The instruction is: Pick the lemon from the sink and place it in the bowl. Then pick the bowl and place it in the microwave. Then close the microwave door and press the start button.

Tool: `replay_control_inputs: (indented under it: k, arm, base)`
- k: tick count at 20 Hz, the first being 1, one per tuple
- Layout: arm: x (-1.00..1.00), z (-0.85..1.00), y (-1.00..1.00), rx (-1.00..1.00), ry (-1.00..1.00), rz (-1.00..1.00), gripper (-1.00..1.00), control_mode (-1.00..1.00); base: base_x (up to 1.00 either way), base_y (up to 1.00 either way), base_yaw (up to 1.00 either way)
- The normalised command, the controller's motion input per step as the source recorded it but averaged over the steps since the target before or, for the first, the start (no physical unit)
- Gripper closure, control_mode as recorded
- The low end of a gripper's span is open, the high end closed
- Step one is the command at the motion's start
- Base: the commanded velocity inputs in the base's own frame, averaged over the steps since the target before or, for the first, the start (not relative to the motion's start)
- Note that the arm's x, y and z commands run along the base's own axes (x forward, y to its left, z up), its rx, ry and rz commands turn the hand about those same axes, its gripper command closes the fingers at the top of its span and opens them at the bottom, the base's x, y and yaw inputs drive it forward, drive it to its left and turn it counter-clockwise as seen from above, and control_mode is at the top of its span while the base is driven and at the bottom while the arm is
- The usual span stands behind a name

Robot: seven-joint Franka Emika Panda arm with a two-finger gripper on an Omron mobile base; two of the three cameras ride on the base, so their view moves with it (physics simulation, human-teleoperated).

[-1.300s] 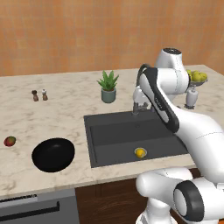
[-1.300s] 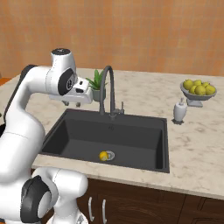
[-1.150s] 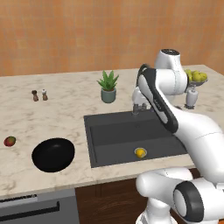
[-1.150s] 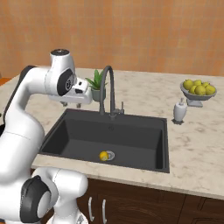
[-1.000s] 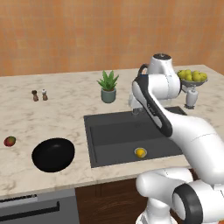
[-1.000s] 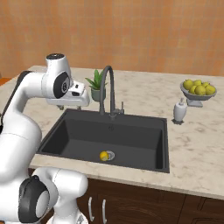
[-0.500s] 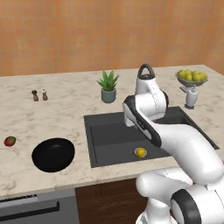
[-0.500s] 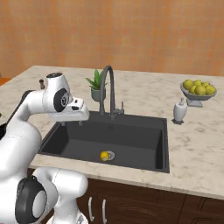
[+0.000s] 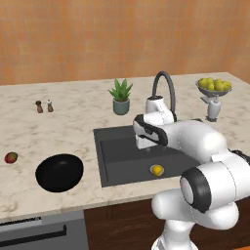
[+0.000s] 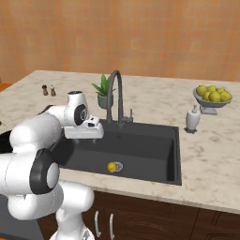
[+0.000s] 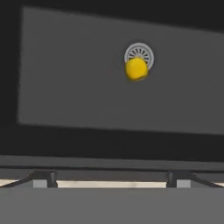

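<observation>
The lemon (image 9: 156, 170) (image 10: 112, 167) lies on the floor of the dark sink (image 9: 117, 156) (image 10: 150, 145), against the round drain. In the hand view the lemon (image 11: 136, 69) sits up and right of centre, well beyond the fingertips. My gripper (image 11: 111, 179) (image 10: 84, 137) hangs over the sink's left part, above and apart from the lemon. It is open, with nothing between its widely spread tips. The black bowl (image 9: 59, 172) rests on the counter left of the sink. The microwave and the microwave door are out of view.
An arched dark faucet (image 9: 163, 83) (image 10: 114, 93) rises behind the basin, close to my hand. Also on the counter are a potted plant (image 9: 120, 96), two shakers (image 9: 44, 106), a mango (image 9: 10, 157), a soap dispenser (image 10: 191, 119) and a fruit dish (image 10: 212, 96).
The arm has swung down from beside the faucet top to low over the sink. The jaws have spread a little wider. The lemon and the bowl have stayed where they were.
</observation>
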Motion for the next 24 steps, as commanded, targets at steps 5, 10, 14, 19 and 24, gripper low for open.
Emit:
replay_control_inputs:
  k: [5, 10, 14, 19, 24]
  arm:
    - [0.15, -0.57, -0.26, 0.01, 0.04, 0.0, -1.0, -1.0]
    - [0.04, -0.57, -0.05, 0.0, 0.06, -0.01, -1.0, -1.0]
    - [0.15, -0.66, 0.0, 0.0, 0.04, -0.04, -1.0, -1.0]
    - [0.08, -0.54, -0.06, 0.0, 0.0, -0.01, -1.0, -1.0]
    - [0.06, -0.37, -0.12, 0.0, 0.0, 0.0, -1.0, -1.0]
  base:
    - [0.0, 0.0, 0.0]
    - [0.0, 0.0, 0.0]
    - [0.0, 0.0, 0.0]
    - [0.0, 0.0, 0.0]
    - [0.0, 0.0, 0.0]
